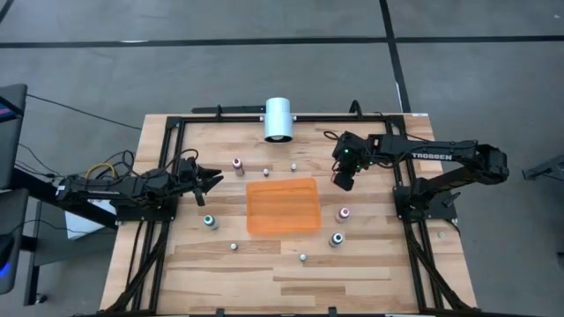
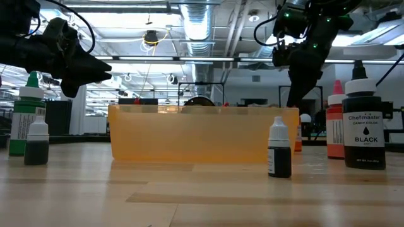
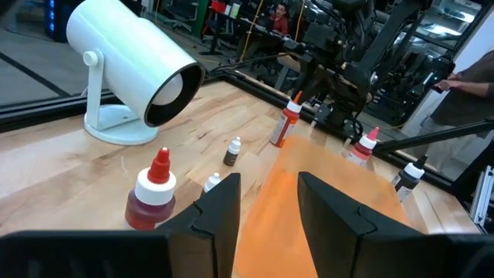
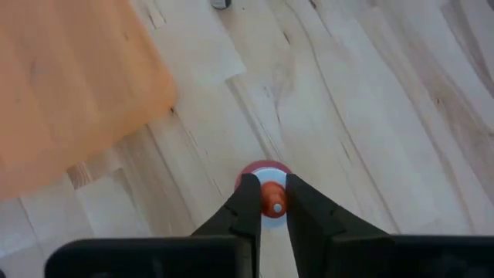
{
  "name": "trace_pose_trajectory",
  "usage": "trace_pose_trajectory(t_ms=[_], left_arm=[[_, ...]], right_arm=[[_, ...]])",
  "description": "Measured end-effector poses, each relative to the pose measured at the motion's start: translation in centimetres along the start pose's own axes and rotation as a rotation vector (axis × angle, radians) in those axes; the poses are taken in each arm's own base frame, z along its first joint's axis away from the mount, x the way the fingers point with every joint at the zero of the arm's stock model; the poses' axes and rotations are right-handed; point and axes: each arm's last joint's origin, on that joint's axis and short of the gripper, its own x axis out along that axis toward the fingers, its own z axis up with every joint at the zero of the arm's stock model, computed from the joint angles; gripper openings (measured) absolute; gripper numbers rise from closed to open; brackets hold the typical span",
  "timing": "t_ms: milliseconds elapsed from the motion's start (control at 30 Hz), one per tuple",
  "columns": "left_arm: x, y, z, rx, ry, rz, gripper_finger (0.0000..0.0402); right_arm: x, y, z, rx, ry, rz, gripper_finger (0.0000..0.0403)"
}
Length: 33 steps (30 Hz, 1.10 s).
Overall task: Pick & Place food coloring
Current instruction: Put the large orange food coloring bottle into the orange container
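Several small food coloring bottles stand upright on the wooden table around a flat orange tray (image 1: 282,205). One red bottle with an orange tip (image 4: 266,174) stands on its base just right of the tray's far corner, and my right gripper (image 1: 342,182) is above it, shut on it. The left wrist view shows the same bottle (image 3: 287,127) under the right arm. My left gripper (image 1: 211,179) hovers open and level at the table's left side, with nothing between its fingers (image 3: 224,205). A red-topped bottle (image 3: 153,193) stands in front of it. My right gripper pinches the bottle's narrow orange tip (image 4: 274,202) between its two fingers. The fingers come steeply from above, slanting down. The bottle stands upright with its base on the table.
A big white cylinder (image 1: 278,119) lies on its stand at the far edge. A green bottle (image 1: 210,221) stands left of the tray, and others (image 1: 337,239) stand to its right. A black frame (image 1: 167,141) runs round the table. A black-labelled bottle (image 2: 362,123) stands near the low camera.
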Motion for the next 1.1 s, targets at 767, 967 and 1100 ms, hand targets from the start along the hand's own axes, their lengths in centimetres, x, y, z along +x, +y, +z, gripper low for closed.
trace_pose_trajectory(t_ms=[767, 967, 1100], left_arm=[[0.0, 0.0, 0.0, -0.004, 0.000, 0.000, 0.0122], [0.0, 0.0, 0.0, -0.004, 0.000, -0.001, 0.0122], [0.0, 0.0, 0.0, -0.004, 0.004, -0.009, 0.0122]], right_arm=[[-7.2, 3.3, 4.3, -0.143, -0.116, 0.099, 0.0028], [-9.8, 5.1, 5.4, -0.200, -0.201, 0.150, 0.0026], [-10.7, 6.0, 5.6, -0.224, -0.231, 0.168, 0.0027]])
